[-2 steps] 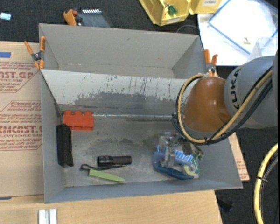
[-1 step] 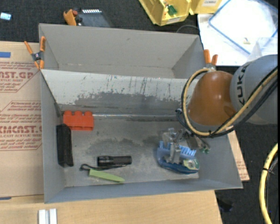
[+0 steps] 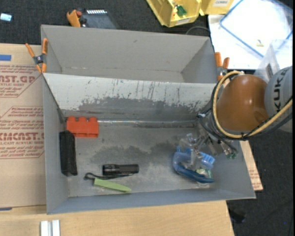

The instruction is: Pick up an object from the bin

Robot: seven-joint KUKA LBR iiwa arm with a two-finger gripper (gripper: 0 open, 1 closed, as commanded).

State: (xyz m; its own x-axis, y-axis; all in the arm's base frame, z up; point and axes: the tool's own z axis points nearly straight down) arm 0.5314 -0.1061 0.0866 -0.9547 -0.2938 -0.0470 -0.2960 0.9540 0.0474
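My gripper (image 3: 200, 151) hangs low at the bin's right side, right over a blue and clear plastic thing (image 3: 192, 168) that lies near the front right corner. Its fingers blend with that thing, so their spread is unclear. Whether the plastic thing is between them I cannot tell.
A small black flashlight (image 3: 120, 169) lies at the front middle, with a light green stick (image 3: 111, 185) just in front of it. An orange-red brick (image 3: 82, 127) and a long black block (image 3: 68, 153) sit along the left wall. The arm's brown dome hangs over the right rim.
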